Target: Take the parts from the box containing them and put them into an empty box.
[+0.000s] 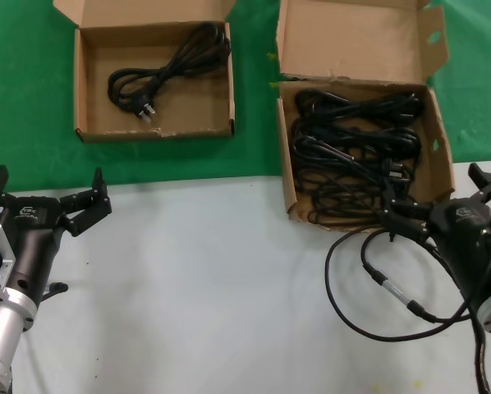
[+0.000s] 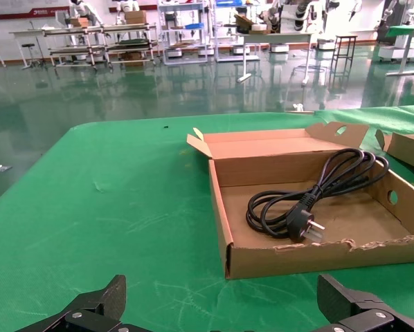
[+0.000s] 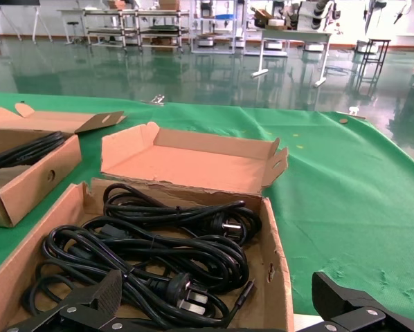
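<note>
While 1 cord [image 1: 170, 70] fills the small box [image 1: 85, 90], both pincers gape.

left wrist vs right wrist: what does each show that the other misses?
Left wrist only: the smaller box's inside, holding one coiled cord with its plug, and the open left gripper. Right wrist only: the larger box's inside, full of coiled cords, and the open right gripper at its front edge. Both: green cloth and a sliver of the other box.

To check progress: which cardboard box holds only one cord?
The smaller shallow box on the robot's left, holding one coiled cord; the larger box holds several.
</note>
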Tool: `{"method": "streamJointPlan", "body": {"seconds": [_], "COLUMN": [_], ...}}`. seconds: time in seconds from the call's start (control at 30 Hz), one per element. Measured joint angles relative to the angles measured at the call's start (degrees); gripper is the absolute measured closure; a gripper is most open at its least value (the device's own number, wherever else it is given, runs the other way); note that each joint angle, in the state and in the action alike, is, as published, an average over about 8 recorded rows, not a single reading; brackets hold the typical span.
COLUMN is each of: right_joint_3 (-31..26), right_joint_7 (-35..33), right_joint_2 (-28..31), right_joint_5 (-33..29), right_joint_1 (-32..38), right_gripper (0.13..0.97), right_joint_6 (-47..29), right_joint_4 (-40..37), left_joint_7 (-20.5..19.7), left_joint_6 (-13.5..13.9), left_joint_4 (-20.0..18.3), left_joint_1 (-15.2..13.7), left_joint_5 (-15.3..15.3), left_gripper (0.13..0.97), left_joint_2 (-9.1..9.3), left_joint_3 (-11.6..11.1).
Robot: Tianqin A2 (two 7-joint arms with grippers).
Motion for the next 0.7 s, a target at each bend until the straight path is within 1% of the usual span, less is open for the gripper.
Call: {"method": "streamJointPlan", "body": {"seconds": [0.7], "right_joint_3": [0.0], "right_joint_7": [0.0], "right_joint_2": [0.0], "right_joint_5": [0.0], "right_joint_1": [0.0], "right_gripper": [0.129], "right_joint_6": [0.0], "right_joint_4": [0.0], "left_joint_7": [0.0], "left_joint_6": [0.0], "left_joint_4": [0.0], "left_joint_1": [0.0], "left_joint_5": [0.0], "left_gripper": [0.132], "left_joint_2": [0.0], "left_joint_3": [0.0]}}
